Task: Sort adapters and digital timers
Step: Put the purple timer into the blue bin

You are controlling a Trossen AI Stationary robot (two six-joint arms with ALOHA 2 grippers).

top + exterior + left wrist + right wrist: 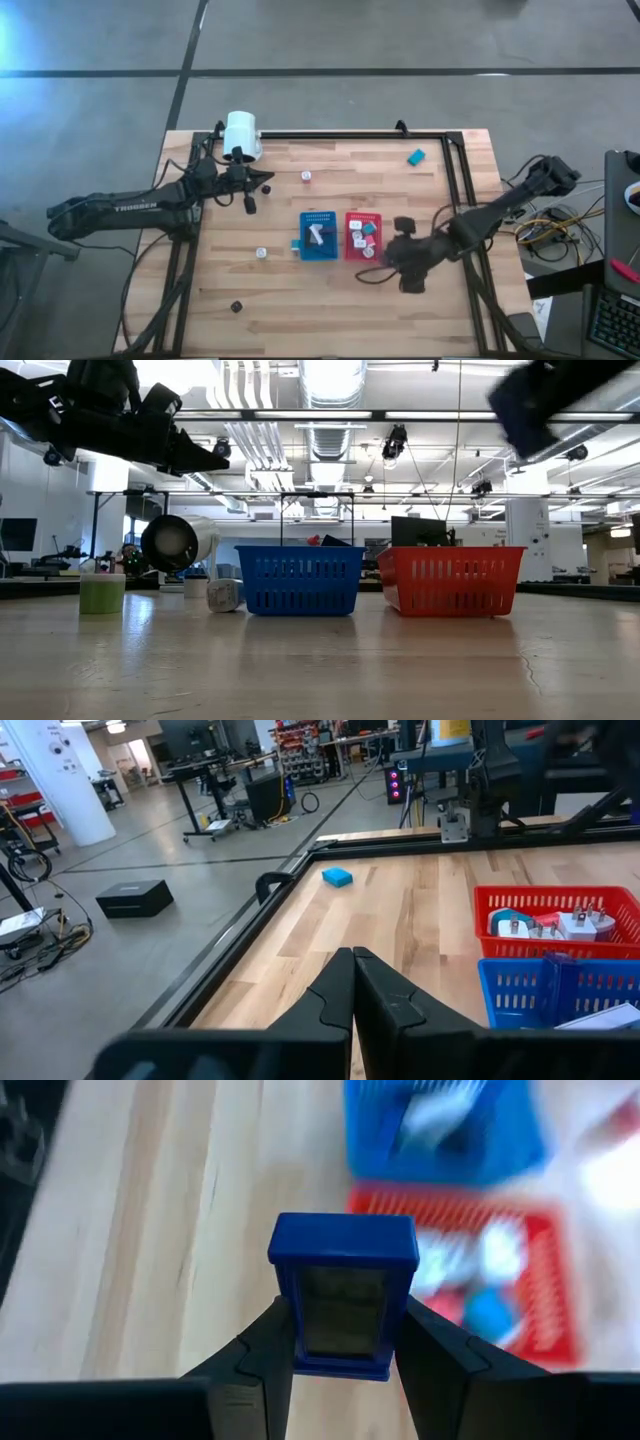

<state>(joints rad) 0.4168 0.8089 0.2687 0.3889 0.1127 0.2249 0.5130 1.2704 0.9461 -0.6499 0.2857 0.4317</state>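
Blue digital timer (344,1296) sits upright, pinched between the right tool's (344,1342) fingers.

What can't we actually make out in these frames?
- Blue timer in the right claw: its screen face is dim in the right wrist view; in the high view the arm covers it.
- Baskets behind it: motion-blurred there.
- Blue basket and red basket contents: low view, walls hide them.
- Loose pieces on the table: too small in the high view to identify.

"TROSSEN" in white on the left arm (130,207)
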